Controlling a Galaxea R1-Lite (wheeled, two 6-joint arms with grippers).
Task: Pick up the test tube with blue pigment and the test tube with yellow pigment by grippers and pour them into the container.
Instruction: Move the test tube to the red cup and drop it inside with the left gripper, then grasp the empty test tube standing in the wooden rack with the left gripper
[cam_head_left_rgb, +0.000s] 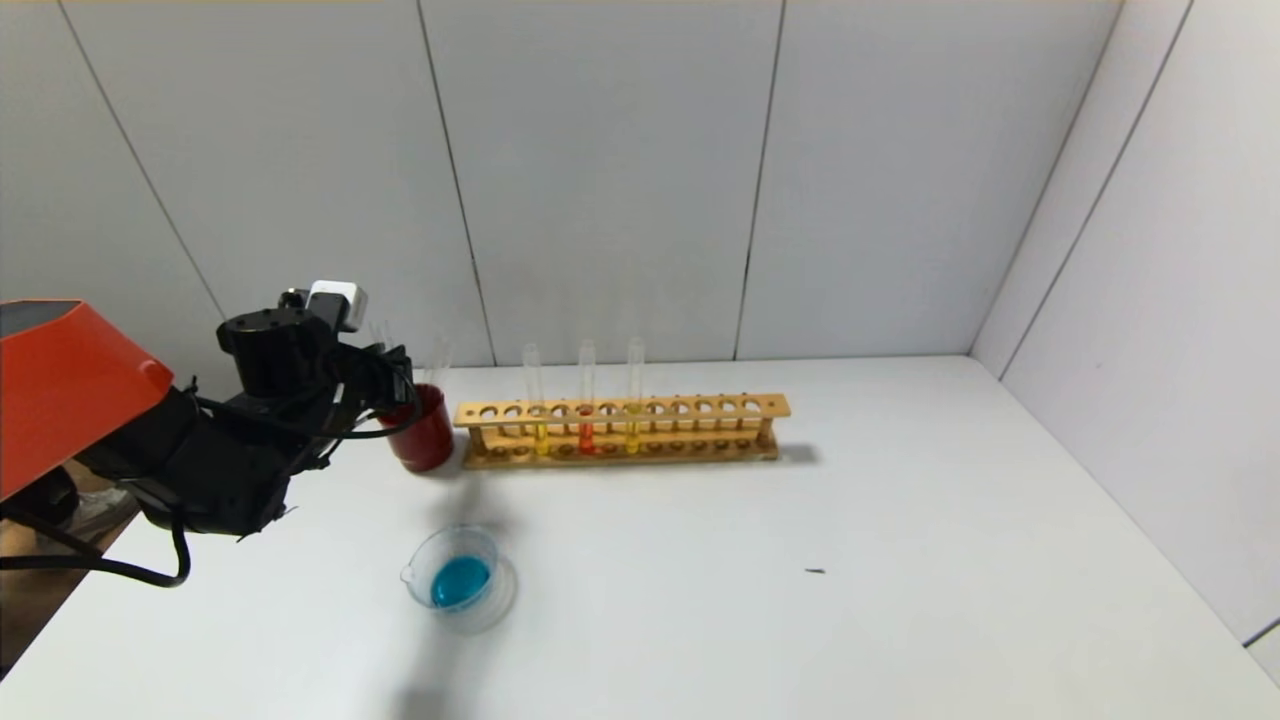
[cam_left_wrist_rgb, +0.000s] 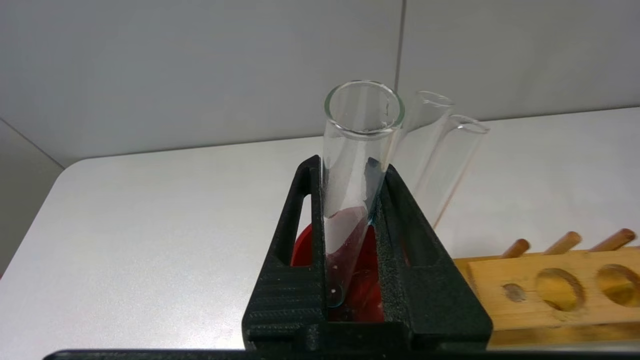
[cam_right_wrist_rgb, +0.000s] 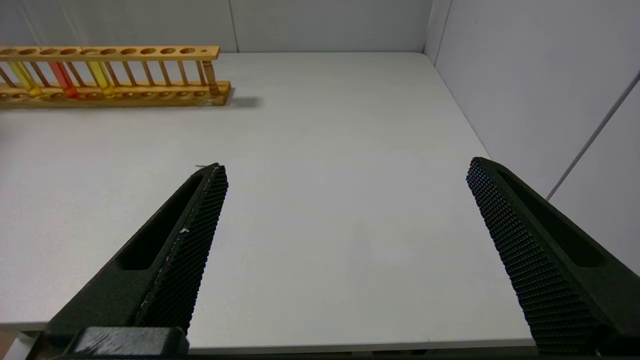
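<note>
Nearest me on the head view, the container sits on the white table at about 7 o'clock from table centre, upright, with blue liquid pooled in its bottom.

My left gripper is up at about 10 o'clock, over the dark red cup, which stands just beside the left end of the wooden rack. On the left wrist view the left gripper is narrow, clamped on an empty-looking clear test tube that has only a trace of blue on the glass; I take it for the test tube with blue pigment. Its lower end points down into the dark red cup; I can't tell if it touches the cup. Two more empty clear tubes lean in the cup just behind it.

My right gripper is spread wide, holding nothing, hovering over bare table, well apart from the rack, which lies at its 10 o'clock. It is not in the head view.

Farthest, in the rack at 12 o'clock: three upright tubes. The test tube with yellow pigment is leftmost, an orange-red tube in the middle, a second yellow tube to the right. All three are seated in every other rack hole.
</note>
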